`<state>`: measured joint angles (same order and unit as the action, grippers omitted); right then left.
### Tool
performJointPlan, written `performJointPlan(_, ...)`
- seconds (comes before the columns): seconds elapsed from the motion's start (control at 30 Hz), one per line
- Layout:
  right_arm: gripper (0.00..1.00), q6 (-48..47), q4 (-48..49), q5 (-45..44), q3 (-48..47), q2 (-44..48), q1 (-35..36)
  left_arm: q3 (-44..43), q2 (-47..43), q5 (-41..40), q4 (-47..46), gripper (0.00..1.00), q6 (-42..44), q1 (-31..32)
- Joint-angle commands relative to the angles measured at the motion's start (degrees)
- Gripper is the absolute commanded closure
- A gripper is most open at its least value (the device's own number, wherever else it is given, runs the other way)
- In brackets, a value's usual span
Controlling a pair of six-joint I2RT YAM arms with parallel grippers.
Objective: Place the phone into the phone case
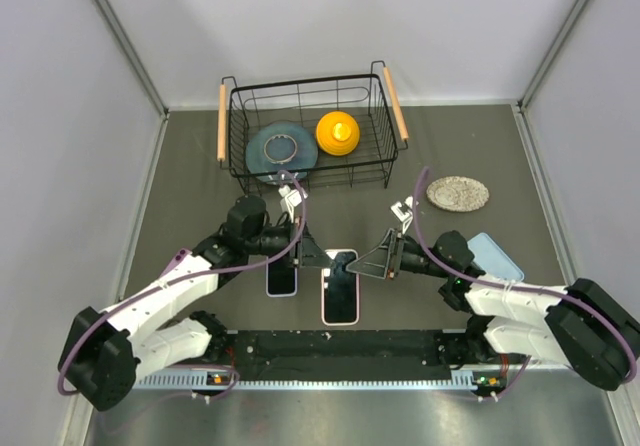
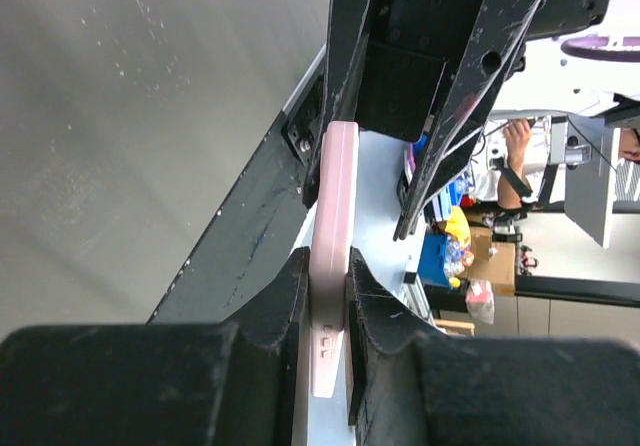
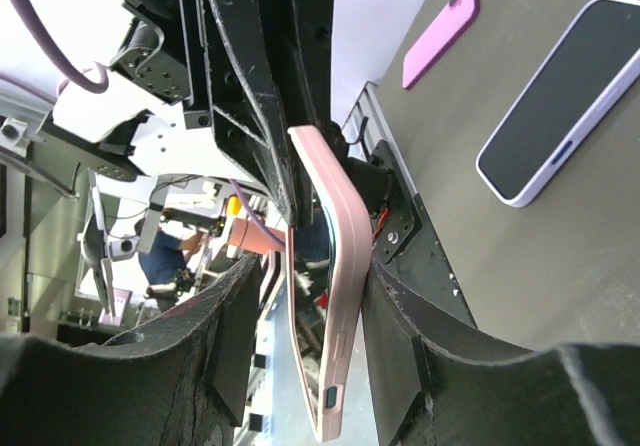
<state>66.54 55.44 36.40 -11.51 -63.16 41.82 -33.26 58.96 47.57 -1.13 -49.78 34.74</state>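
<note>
The left claw (image 2: pixel 328 286) is shut tight on one edge of the pink phone case (image 1: pixel 340 301). It holds the case flat and face up, over the middle of the table (image 1: pixel 200 186), close to the near edge. I think it holds on so the case cannot slide.

The right claw (image 3: pixel 315 286) sits around the other side of the same case. Its jaws are open. One finger touches the case and there is a small gap at the other finger, so it is not squeezing.

From the top, the face of the case looks dark, so the phone seems to be inside it. I cannot tell if it is pushed all the way in.

Another phone with a pale purple edge (image 1: pixel 282 278) lies flat on the table, just beside the case on the left.

A wire basket (image 1: pixel 236 131) stands at the far edge of the table. In it is a blue-grey plate (image 1: pixel 262 156) with a thin ring (image 1: pixel 282 147) on top, and a round orange thing (image 1: pixel 338 133) beside the plate.

A speckled plate (image 1: pixel 458 193) lies near the right edge with nothing on it.
</note>
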Motion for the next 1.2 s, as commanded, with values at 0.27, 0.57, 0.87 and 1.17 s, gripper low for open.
performJointPlan(0.27,0.62,2.2,11.1,6.0,-1.4,-2.1,0.2,0.6,-1.9,-8.8,-8.5,1.0,-2.9,-2.8)
performJointPlan(0.57,0.95,0.8,6.9,6.2,-2.2,-1.8,0.2,-2.0,-1.3,-18.0,3.1,1.0,-0.4,-4.0)
performJointPlan(0.87,0.58,2.0,9.9,10.4,-2.3,-4.3,1.1,0.2,-3.5,-18.3,1.6,1.0,-3.4,-7.0)
performJointPlan(1.17,0.61,7.0,24.1,11.4,-1.3,-13.0,3.2,2.7,-4.4,-17.3,-2.7,1.0,-5.9,-8.9)
